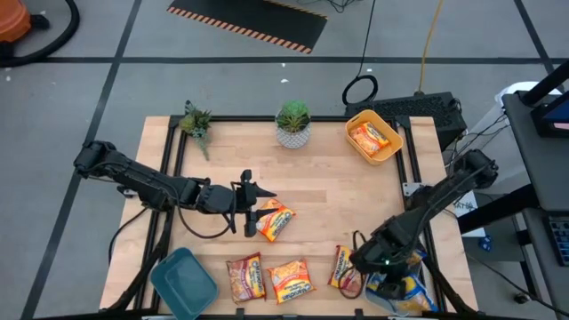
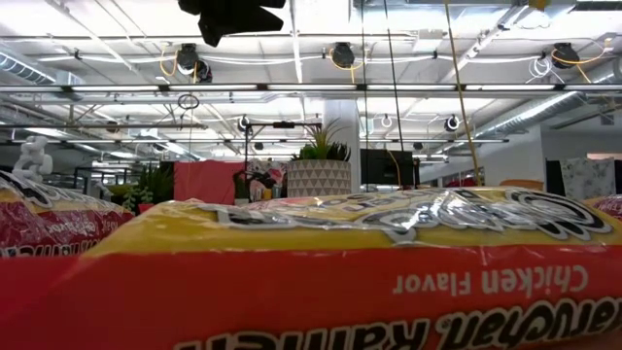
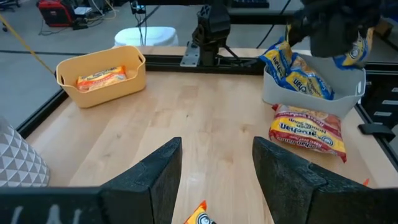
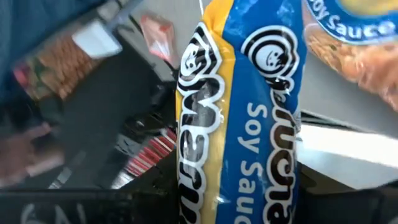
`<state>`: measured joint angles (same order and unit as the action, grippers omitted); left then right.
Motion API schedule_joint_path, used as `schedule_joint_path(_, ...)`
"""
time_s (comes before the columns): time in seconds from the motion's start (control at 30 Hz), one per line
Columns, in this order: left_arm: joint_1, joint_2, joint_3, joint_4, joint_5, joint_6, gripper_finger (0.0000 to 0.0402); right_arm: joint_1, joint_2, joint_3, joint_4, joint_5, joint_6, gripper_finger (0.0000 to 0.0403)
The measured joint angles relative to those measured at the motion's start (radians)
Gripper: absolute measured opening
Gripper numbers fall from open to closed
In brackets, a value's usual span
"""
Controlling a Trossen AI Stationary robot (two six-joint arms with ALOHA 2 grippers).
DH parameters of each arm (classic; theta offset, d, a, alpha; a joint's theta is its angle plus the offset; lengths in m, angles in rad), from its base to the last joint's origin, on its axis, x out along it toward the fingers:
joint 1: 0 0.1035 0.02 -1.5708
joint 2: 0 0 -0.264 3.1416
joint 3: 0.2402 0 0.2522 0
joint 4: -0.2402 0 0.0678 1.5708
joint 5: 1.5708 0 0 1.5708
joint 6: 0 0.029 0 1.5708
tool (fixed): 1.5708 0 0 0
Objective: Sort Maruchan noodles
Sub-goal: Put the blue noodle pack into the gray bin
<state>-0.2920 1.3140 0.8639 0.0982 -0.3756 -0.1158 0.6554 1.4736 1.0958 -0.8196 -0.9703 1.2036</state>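
Sort was partway: one orange packet [image 1: 371, 137] in yellow bin [image 1: 353, 124], right gripper [image 1: 384, 263] clamping blue packet [image 4: 249, 118] over pale bin [image 3: 311, 102], left gripper [image 1: 252, 206] open and empty above an orange packet [image 1: 274, 220], three more left.

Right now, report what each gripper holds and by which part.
The right gripper holds a blue-and-yellow soy sauce packet above the pale bin; which part it grips cannot be told. The left gripper is open, holding nothing.

1 overhead, 1 table-level (packet [image 2: 389, 282] blocking), 2 wrist views.
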Motion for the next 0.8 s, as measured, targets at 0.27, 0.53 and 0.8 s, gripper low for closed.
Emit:
schedule_joint_path(0.27, 0.000, 0.000, 0.000, 0.001, 0.000, 0.007, 0.0202, 0.001, 0.066, -0.001, -0.034, 0.026, -0.228, 0.0141)
schedule_joint_path(0.53, 0.000, 0.000, 0.000, 0.004, 0.000, 0.006, 0.0202, 0.001, 0.067, -0.001, -0.068, 0.103, -0.257, 0.0145)
schedule_joint_path(0.8, 0.000, 0.000, 0.000, 0.003, 0.000, 0.005, 0.0202, -0.002, 0.067, -0.001, -0.147, 0.135, -0.277, 0.0198)
